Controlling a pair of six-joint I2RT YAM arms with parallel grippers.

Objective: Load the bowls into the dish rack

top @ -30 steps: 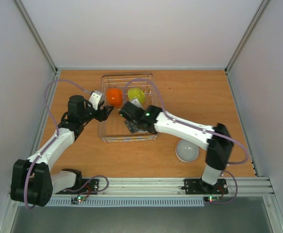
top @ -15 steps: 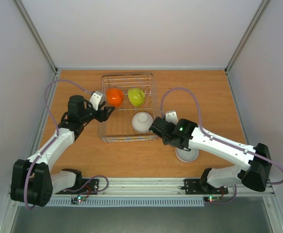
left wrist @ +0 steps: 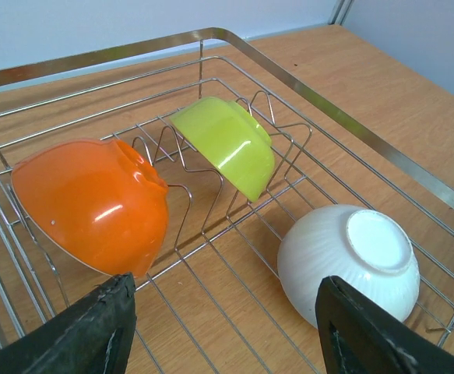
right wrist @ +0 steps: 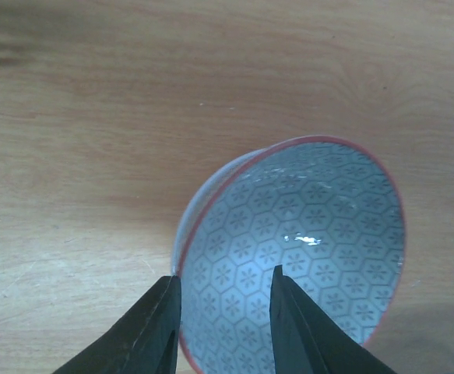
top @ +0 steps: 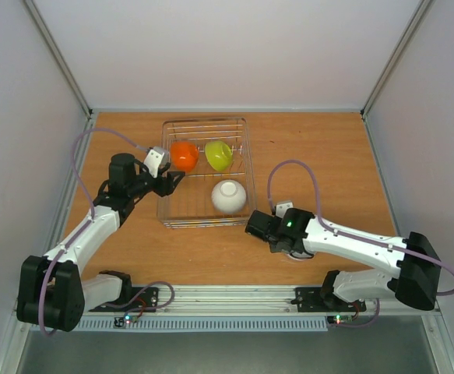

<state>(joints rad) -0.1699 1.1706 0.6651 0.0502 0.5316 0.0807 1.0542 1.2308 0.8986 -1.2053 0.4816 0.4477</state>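
Wooden table (top: 328, 148), pale walls on three sides.

- Dish rack (top: 203, 120): centre of table, long axis running away from the arms.
- Orange bowl (top: 184, 155): far left of rack, propped on edge in the tines, foot towards the lime green bowl (top: 219, 155), which is likewise on edge just beside it.
- White bowl (top: 228, 196): near right of rack floor, upside down, foot ring up. Unmoved over the last half second.
- Grey bowl (right wrist: 304, 234): on the table outside the rack, to its near right, mouth up. Hexagon-flower lining, red rim.
- Left gripper (top: 168, 181): at the rack's left side, fingers wide apart, empty, unchanged.
- Right gripper (right wrist: 223, 312): over the rack a second ago, now withdrawn to the grey bowl. Fingers apart, astride its rim.
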